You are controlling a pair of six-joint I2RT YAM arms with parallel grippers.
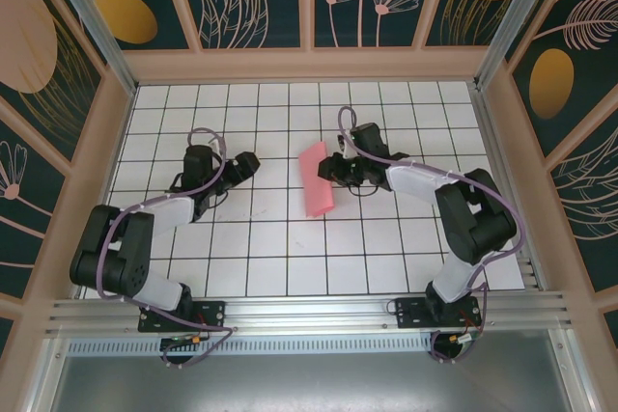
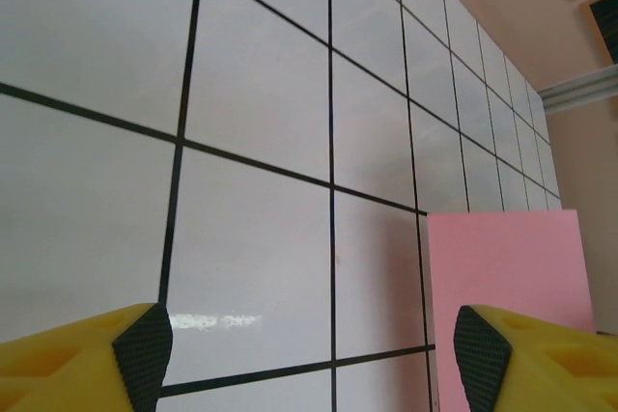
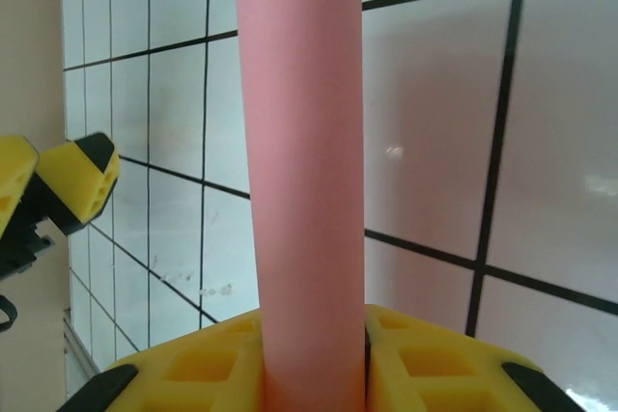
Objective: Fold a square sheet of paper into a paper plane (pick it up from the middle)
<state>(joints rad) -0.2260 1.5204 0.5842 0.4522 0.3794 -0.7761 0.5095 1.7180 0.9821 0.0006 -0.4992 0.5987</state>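
The square sheet of paper point(image 1: 316, 183) is pink and stands bowed above the white grid table point(image 1: 270, 248), near its middle. My right gripper point(image 1: 335, 167) holds it from the right. In the right wrist view the sheet point(image 3: 304, 142) rises as a curved pink band, and the yellow jaws of the right gripper point(image 3: 314, 359) are shut on it. My left gripper point(image 1: 247, 163) hovers about one tile left of the sheet, open and empty. In the left wrist view the left gripper point(image 2: 312, 356) is low over the tiles, with the pink sheet point(image 2: 507, 267) ahead to the right.
Wooden frame walls point(image 1: 309, 65) with patterned panels enclose the table at the back and on both sides. An aluminium rail point(image 1: 309, 314) carrying both arm bases runs along the near edge. The left gripper's yellow fingers point(image 3: 68, 185) appear at the left of the right wrist view.
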